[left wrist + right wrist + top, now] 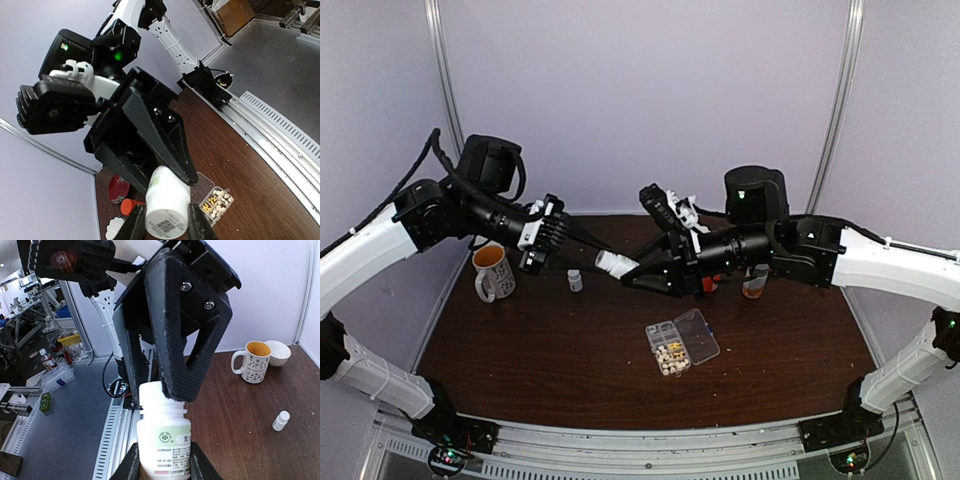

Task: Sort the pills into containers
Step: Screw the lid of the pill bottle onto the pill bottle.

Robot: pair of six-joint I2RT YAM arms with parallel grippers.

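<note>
At the far left a mug (492, 270) stands out of the way, and a small bottle (575, 281) stands near it on the table (520, 350). Above them the left gripper (167, 222) reaches inward, pinching one end of a white bottle (613, 263) that hangs in the air over the middle of the table. The right gripper (162, 465) meets it from the other side, its fingers pressed on the same bottle. I'd guess the bottle is held between the two so that one can brace it while the other twists the cap; which end each has I cannot quite tell.

Below and to the right, well apart from both grippers, the box (665, 330) lies with its lid (700, 336) swung open. The pills (670, 355) sit in its nearer cells, cream ones in some and yellowish ones alongside. The other cells look bare.

Further right, an amber bottle (755, 282) stands behind the right arm.
</note>
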